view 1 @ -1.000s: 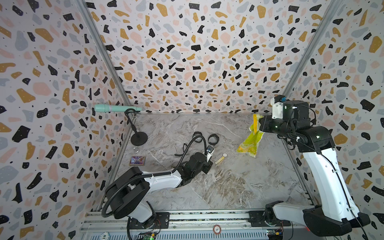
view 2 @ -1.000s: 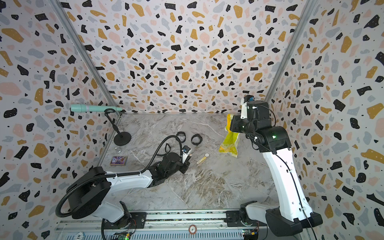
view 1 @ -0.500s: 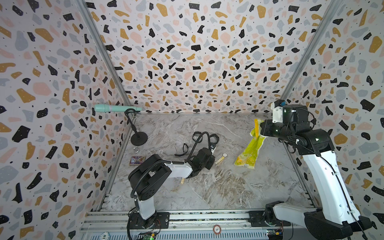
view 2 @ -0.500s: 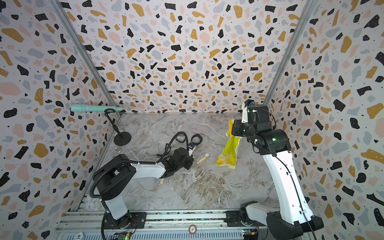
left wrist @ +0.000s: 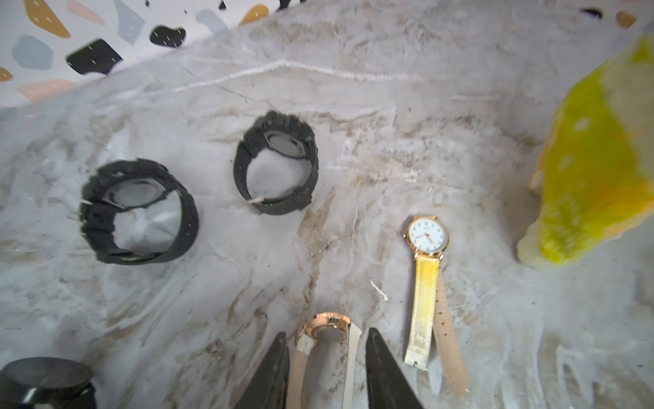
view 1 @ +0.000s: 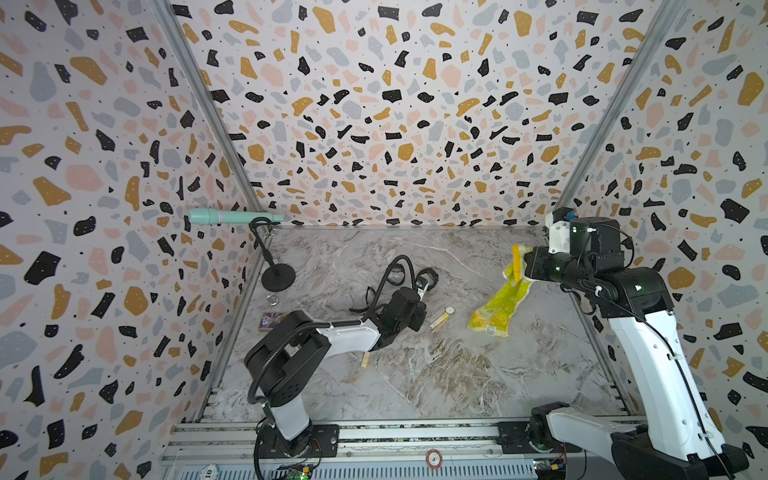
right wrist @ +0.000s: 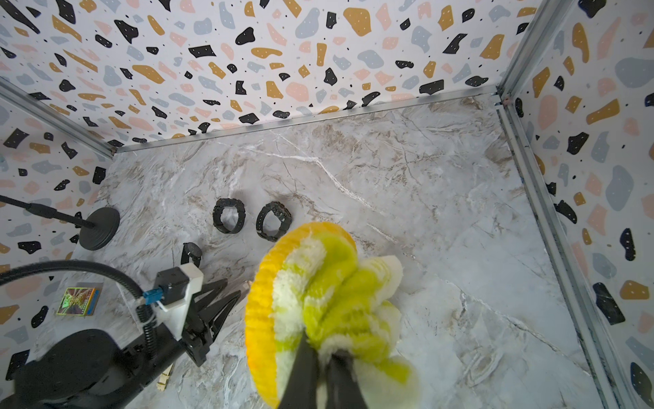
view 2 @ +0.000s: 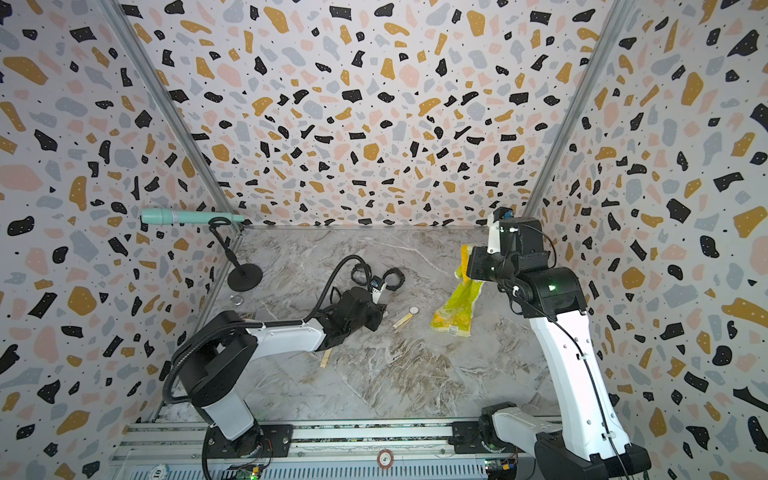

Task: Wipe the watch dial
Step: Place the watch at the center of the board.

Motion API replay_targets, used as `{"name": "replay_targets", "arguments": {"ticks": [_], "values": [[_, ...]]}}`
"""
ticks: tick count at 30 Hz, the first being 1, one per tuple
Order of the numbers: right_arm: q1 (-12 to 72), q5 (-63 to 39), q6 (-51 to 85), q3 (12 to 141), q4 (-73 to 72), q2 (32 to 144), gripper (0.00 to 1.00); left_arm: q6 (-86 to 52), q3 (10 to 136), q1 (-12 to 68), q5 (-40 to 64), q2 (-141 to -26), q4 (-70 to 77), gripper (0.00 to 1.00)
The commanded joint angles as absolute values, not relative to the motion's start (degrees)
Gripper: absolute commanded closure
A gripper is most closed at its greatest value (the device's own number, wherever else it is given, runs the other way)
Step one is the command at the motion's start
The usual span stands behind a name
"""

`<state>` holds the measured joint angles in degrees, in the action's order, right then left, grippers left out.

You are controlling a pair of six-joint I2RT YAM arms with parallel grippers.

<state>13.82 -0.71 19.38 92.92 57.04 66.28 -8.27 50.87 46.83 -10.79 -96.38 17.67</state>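
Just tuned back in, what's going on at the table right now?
The left gripper sits low over the marble table, its jaws open on either side of a rose-gold watch with a pale strap, not clamping it. The right gripper is shut on a yellow cloth, held up at the right side, with the cloth's lower end apparently resting on the table. The cloth touches no dial, so no wiping is under way. A yellow-strap watch lies face up between watch and cloth.
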Motion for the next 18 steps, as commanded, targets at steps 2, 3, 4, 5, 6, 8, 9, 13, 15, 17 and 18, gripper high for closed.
{"name": "replay_targets", "arguments": {"ticks": [2, 3, 4, 5, 6, 8, 9, 13, 15, 17, 18], "values": [[13.6, -3.5, 19.1, 92.0, 55.8, 65.8, 1.00, -9.2, 48.8, 46.7, -14.9, -89.0, 14.8, 0.64], [13.6, -4.3, 19.1, 91.7, 55.4, 66.1, 1.00, -9.6, 47.5, 46.6, -15.9, -86.8, 12.8, 0.63], [13.6, -5.2, 19.2, 91.5, 55.0, 66.2, 1.00, -10.3, 46.3, 46.6, -17.0, -84.5, 11.7, 0.63], [13.6, -5.8, 19.2, 91.3, 54.7, 66.5, 1.00, -10.9, 45.1, 46.7, -18.1, -82.6, 10.5, 0.63], [13.6, -6.6, 19.2, 91.2, 54.4, 66.7, 1.00, -11.8, 43.8, 46.6, -19.1, -80.3, 8.9, 0.63], [13.6, -7.8, 19.2, 90.8, 53.7, 67.2, 1.00, -13.7, 41.0, 46.6, -20.7, -75.9, 5.9, 0.62], [13.6, -8.7, 19.2, 90.5, 53.3, 67.5, 1.00, -15.2, 39.5, 46.7, -21.4, -73.5, 4.4, 0.62], [14.2, -11.8, 19.1, 89.9, 52.4, 68.5, 1.00, -22.0, 33.0, 46.6, -22.5, -64.5, 0.1, 0.61], [15.9, -11.7, 19.2, 90.0, 52.2, 69.0, 1.00, -25.3, 29.3, 46.7, -22.9, -60.2, -0.3, 0.59], [17.7, -10.8, 19.4, 90.2, 52.2, 69.4, 1.00, -28.3, 25.9, 46.6, -23.5, -57.1, -0.2, 0.58], [18.5, -10.6, 19.4, 90.3, 52.4, 69.8, 1.00, -29.8, 24.4, 46.6, -23.8, -55.9, -0.1, 0.57]]}}
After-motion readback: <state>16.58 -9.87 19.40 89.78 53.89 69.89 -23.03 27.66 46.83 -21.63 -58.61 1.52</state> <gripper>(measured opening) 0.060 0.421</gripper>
